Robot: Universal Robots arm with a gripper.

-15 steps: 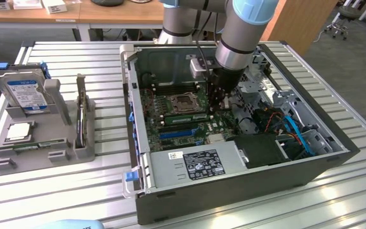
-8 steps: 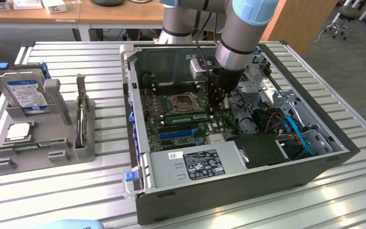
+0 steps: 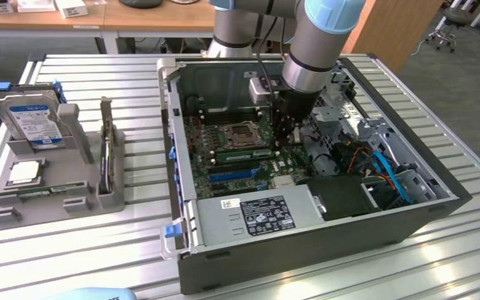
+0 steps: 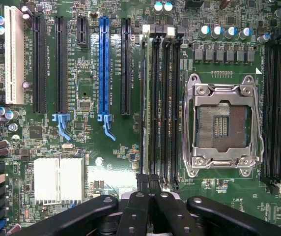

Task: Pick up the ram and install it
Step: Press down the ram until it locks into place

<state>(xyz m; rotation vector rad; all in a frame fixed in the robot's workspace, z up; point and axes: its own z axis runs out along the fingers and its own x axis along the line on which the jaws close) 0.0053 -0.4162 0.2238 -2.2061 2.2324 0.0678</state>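
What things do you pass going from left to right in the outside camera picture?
Hard drive → grey holder tray → open computer case → motherboard → robot arm → blue cables.

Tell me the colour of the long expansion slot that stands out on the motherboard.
Blue expansion slot, clearest in the wrist view.

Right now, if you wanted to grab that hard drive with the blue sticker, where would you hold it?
Probably by its top end, coming down from above. The hard drive stands upright in the grey holder, lower part sunk in the slot, so only the top stands free. Pinch its flat front and back faces.
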